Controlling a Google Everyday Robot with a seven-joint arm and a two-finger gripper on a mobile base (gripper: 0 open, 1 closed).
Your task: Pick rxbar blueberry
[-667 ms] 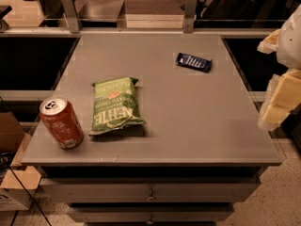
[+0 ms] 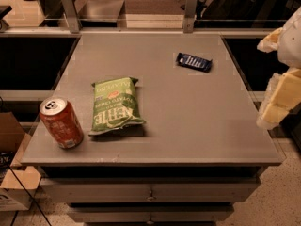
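The rxbar blueberry [image 2: 194, 61] is a small flat navy-blue bar with white lettering. It lies on the far right part of the grey table top [image 2: 188, 121]. My gripper [image 2: 278, 86] is at the right edge of the camera view, beyond the table's right side, to the right of and nearer than the bar. It is pale yellow and white, partly cut off by the picture's edge. It touches nothing on the table.
A green Kettle chip bag [image 2: 114, 105] lies left of centre. A red-orange soda can [image 2: 61, 123] stands at the near left corner. Two metal posts [image 2: 69, 11] and a rail run along the table's far edge. A cardboard box [image 2: 11, 182] sits on the floor at left.
The view has not shifted. The objects on the table have not moved, and the gripper stays at the right edge.
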